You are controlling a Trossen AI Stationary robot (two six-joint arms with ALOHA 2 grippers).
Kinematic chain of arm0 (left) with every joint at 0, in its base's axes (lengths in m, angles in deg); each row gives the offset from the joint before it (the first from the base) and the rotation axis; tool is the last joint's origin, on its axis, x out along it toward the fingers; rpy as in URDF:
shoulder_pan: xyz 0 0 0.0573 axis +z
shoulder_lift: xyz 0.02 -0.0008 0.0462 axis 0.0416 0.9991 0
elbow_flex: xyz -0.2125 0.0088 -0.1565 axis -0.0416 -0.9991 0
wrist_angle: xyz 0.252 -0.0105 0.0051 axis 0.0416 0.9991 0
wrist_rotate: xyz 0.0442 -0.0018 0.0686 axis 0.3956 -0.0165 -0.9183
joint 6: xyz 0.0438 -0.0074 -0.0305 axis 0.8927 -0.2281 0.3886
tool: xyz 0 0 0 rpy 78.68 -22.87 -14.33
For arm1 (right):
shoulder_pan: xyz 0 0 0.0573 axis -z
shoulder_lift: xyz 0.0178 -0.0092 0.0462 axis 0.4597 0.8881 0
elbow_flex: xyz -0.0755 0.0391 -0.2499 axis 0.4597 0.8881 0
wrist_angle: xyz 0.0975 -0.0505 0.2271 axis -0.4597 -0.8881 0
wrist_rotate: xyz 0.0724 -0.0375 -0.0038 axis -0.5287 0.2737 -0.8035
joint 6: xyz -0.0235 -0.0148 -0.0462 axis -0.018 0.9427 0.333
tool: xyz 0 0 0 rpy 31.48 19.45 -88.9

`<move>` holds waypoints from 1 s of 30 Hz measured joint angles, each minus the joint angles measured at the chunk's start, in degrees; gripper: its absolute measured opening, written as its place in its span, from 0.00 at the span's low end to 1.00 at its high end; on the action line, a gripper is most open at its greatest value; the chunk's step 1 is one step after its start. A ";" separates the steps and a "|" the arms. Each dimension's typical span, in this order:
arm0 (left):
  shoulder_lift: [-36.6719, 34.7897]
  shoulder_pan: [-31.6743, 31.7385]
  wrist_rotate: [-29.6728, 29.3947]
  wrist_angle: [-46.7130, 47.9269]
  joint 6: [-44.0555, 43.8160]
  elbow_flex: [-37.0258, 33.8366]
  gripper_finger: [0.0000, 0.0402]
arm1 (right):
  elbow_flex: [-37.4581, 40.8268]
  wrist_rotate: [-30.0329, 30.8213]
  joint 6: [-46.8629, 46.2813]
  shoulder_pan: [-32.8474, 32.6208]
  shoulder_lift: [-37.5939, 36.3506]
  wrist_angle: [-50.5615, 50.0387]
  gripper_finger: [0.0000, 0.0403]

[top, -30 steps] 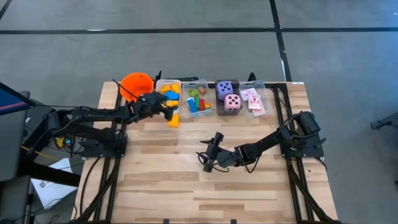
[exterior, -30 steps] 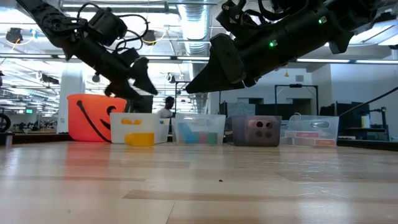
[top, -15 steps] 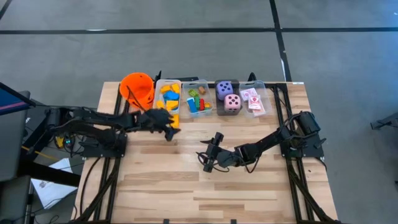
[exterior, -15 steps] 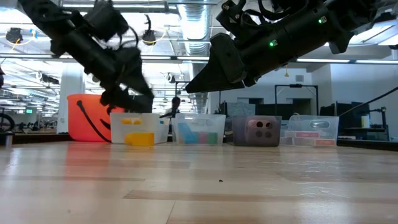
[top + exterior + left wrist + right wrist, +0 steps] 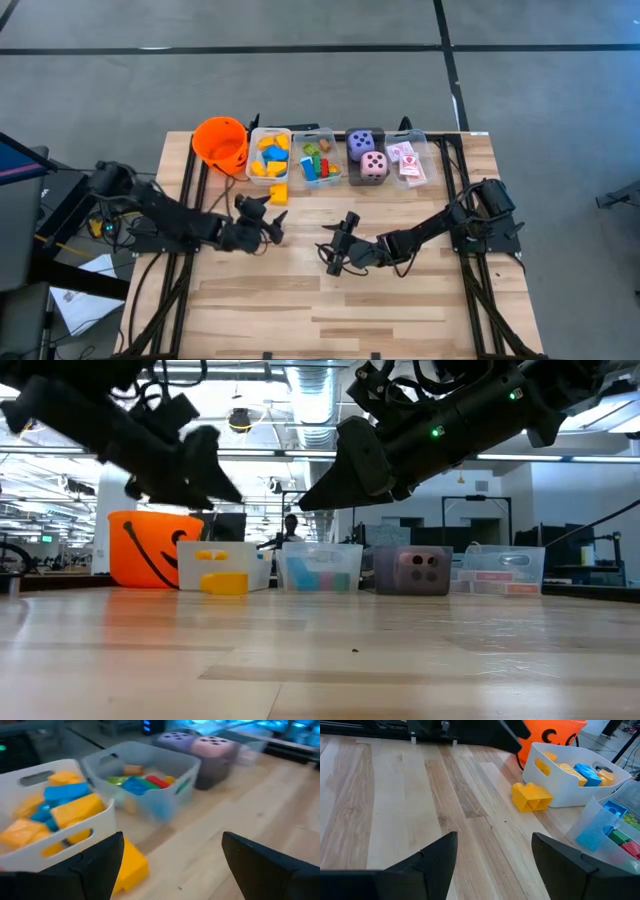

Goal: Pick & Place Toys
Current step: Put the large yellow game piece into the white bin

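We see the left tool (image 5: 268, 226) spread wide and empty above the wooden worktop (image 5: 300, 290), and the right tool (image 5: 338, 246) likewise parted and empty near the middle. One chunky yellow block (image 5: 279, 193) lies on the planks just in front of the white bin (image 5: 252, 160), which holds more yellow and blue blocks. Beside it we count three clear bins: mixed blocks (image 5: 317, 163), two soft dice, purple (image 5: 361, 144) and pink (image 5: 374, 164), and red-patterned cards (image 5: 408, 160); a round orange bucket (image 5: 220, 141) ends the row.
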 joint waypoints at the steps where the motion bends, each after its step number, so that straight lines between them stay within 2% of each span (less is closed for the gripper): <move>1: 2.05 -0.37 -1.69 -0.47 -1.90 0.00 0.82 | 0.00 0.00 0.00 0.00 0.00 -0.07 0.62; 7: 15.42 0.99 -2.42 -1.34 -10.92 1.31 0.82 | 0.00 0.00 0.00 0.00 0.00 -0.18 0.62; 16: 28.36 4.55 -2.74 -0.83 -12.81 8.85 0.82 | -0.02 0.02 0.00 0.00 0.00 -1.22 0.62; 30: 29.89 7.45 -2.83 3.33 -12.82 10.43 0.82 | -0.02 0.00 0.00 0.00 0.00 -1.55 0.62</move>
